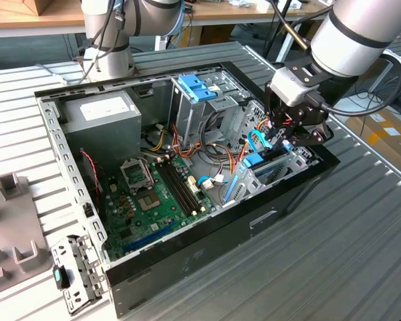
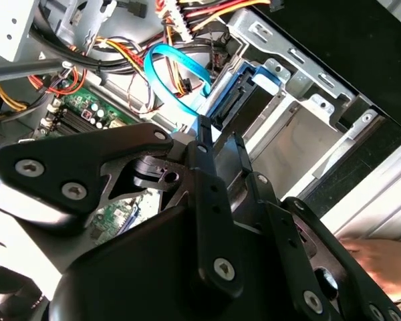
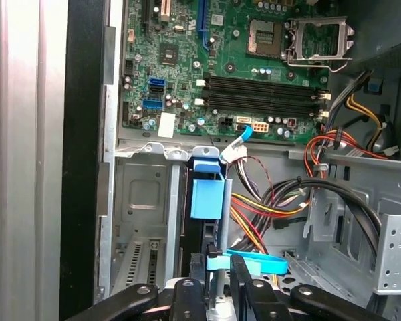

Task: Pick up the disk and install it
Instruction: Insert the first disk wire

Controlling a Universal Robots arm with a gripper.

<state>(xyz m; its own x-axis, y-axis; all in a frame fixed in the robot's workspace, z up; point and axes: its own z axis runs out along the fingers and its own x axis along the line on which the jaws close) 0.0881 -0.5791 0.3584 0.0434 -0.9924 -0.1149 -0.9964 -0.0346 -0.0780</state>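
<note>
exterior view: gripper (image 1: 283, 137) at right, inside open computer case (image 1: 187, 257), above drive bay | second wrist view: disk (image 2: 244, 100) upper centre, blue rail visible | first wrist view: fingers (image 3: 240, 274) part open at disk (image 3: 206, 200), lower centre, standing on edge in bay

In the first wrist view the pincer (image 3: 217, 294) is chopped off by the frame edge, and the disk (image 3: 207, 200) shows edge-on, so its label's hidden. Can't tell if the fingers actually touch it.
</note>
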